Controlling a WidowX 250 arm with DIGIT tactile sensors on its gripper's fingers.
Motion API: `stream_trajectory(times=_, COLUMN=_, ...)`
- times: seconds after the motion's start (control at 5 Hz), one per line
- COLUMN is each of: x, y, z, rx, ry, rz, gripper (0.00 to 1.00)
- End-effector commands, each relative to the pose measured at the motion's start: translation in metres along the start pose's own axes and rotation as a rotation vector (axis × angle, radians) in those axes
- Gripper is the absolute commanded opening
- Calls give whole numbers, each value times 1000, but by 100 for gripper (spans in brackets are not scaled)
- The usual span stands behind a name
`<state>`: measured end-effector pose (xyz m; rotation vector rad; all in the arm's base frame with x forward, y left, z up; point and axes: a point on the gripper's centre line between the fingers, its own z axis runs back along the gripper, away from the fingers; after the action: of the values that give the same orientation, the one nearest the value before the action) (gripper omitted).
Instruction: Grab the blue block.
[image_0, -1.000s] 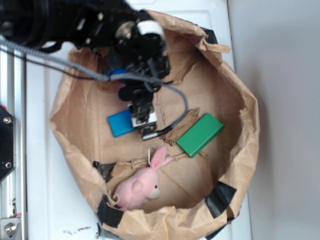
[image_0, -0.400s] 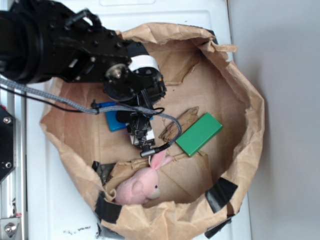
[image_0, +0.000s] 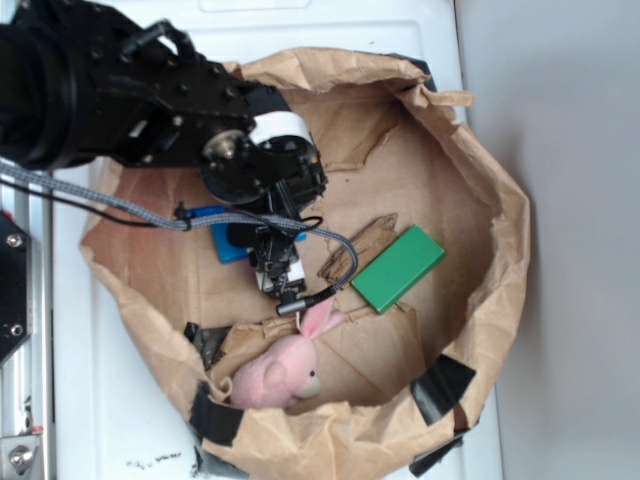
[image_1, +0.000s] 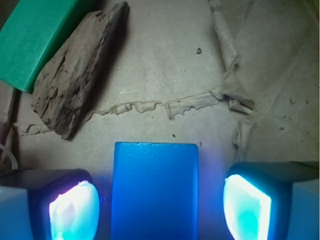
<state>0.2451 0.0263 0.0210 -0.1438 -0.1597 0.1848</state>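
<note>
A white tabletop (image_0: 90, 420) carries a big brown paper bag (image_0: 480, 330), torn open and rolled down so its floor forms a shallow basin. The black robot arm (image_0: 110, 95) reaches in from the upper left and covers much of the bag's left side.

Compared with a second ago, the arm has swung lower and further over the bag, and in the last fraction of a second it has barely shifted. That suggests the approach is finished and the gripper is settling into place over its target.

Inside the bag, a pink stuffed rabbit (image_0: 275, 372) lies near the bottom edge, and a green block (image_0: 399, 268) rests to the right, well apart from the arm. Beside it sits a piece of bark (image_1: 80, 70), lying flat on the paper.

The gripper (image_1: 160, 205) stands released, its two fingers spread wide. The blue block (image_1: 155, 190) lies flat on the bag floor directly between them, with a gap showing on each side, so neither finger (image_1: 70, 207) touches it yet. In the exterior view only a sliver of the blue block (image_0: 228, 246) shows at the left of the gripper (image_0: 275, 275).

My judgement is that the block is lined up well, and closing the fingers is what remains.
</note>
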Motion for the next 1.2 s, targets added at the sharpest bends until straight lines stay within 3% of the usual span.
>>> stream_trajectory(times=0.0, x=1, y=4, z=-8, rx=46, ry=-25, rz=-21, gripper=100)
stream_trajectory(times=0.2, x=1, y=5, z=-5, rx=47, ry=-19, rz=-15, gripper=89)
stream_trajectory(times=0.4, x=-1, y=5, z=-7, rx=44, ry=-18, rz=2, gripper=0)
stream_trajectory(times=1.0, x=1, y=9, z=0, rx=-3, ry=-17, rz=19, gripper=0)
